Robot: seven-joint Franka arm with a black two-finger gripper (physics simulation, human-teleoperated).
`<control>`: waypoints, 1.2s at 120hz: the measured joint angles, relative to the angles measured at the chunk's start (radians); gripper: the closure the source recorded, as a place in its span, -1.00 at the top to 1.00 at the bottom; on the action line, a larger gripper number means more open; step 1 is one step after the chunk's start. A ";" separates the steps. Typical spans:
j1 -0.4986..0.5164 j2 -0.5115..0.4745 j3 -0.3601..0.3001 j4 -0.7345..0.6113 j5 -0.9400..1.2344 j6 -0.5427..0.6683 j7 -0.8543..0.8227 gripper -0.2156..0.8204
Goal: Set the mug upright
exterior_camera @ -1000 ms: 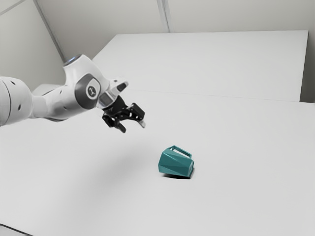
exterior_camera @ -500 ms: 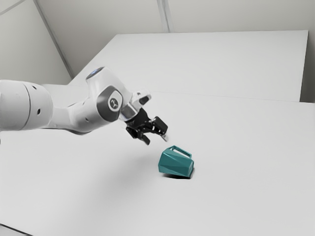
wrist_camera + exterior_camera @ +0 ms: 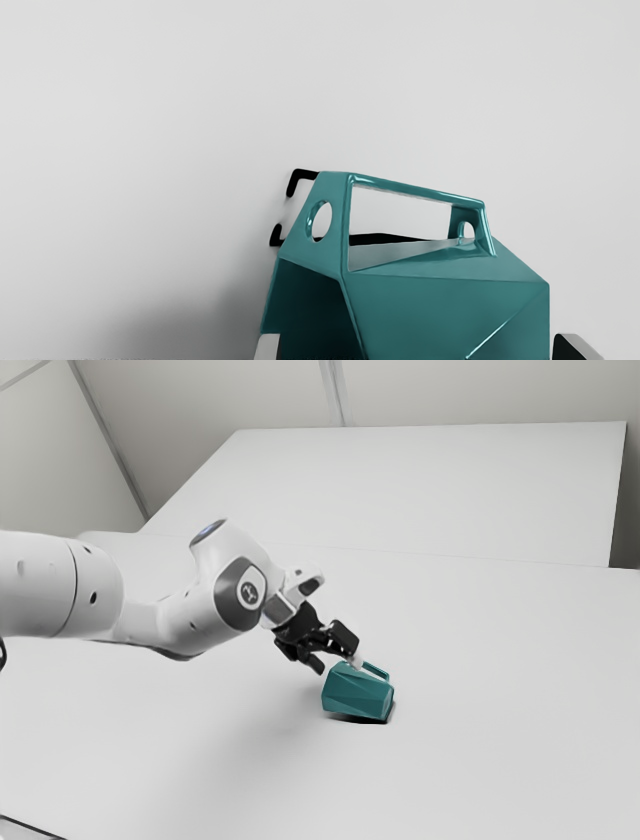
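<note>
Lining up the grasp, by my reading

Table [image 3: 480, 770]: arm [image 3: 190, 615] extends above it. Gripper [image 3: 338, 664] open, nothing clasped, at the mug [image 3: 358, 695], which lies on its side, handle [image 3: 419, 190] uppermost. Fingers [image 3: 267, 347] stand wide, toward mouth and base. Next, probably: close on mug, then rotate onto base. Count: 1 table, 1 arm, 1 gripper, 1 mug, 1 handle, 2 fingers.

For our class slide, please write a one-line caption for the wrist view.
A teal mug lying on its side between the end effector's open fingers.
</note>
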 joint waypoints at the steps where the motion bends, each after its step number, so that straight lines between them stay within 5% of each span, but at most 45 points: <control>1: 0.000 0.000 -0.001 -0.002 -0.001 0.001 0.001 0.56; 144: -0.005 0.002 -0.117 -0.002 -0.045 0.077 0.050 0.24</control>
